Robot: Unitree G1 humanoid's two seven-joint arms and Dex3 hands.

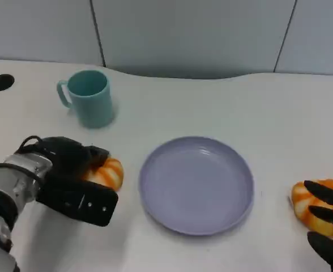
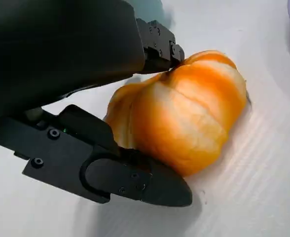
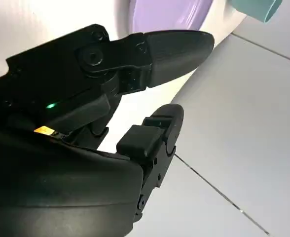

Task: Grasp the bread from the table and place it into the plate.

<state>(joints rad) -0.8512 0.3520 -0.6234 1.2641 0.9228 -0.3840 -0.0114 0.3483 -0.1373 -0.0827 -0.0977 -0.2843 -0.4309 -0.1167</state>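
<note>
A striped orange-and-white bread (image 1: 109, 173) lies on the white table, left of the lavender plate (image 1: 197, 184). My left hand (image 1: 70, 178) is open around this bread (image 2: 184, 118): in the left wrist view one finger (image 2: 157, 47) is at its far side and the thumb (image 2: 135, 180) at its near side, with the bread resting on the table. A second bread (image 1: 311, 204) lies right of the plate. My right hand (image 1: 331, 226) reaches over it with fingers spread. The right wrist view shows that hand (image 3: 86, 123) with nothing between its fingers (image 3: 174, 44).
A teal cup (image 1: 90, 97) stands behind the left bread, near the back of the table. A dark cable hole (image 1: 0, 83) sits at the far left. The right wrist view shows the plate's edge (image 3: 169, 12) and the cup (image 3: 256, 7). A grey wall runs behind the table.
</note>
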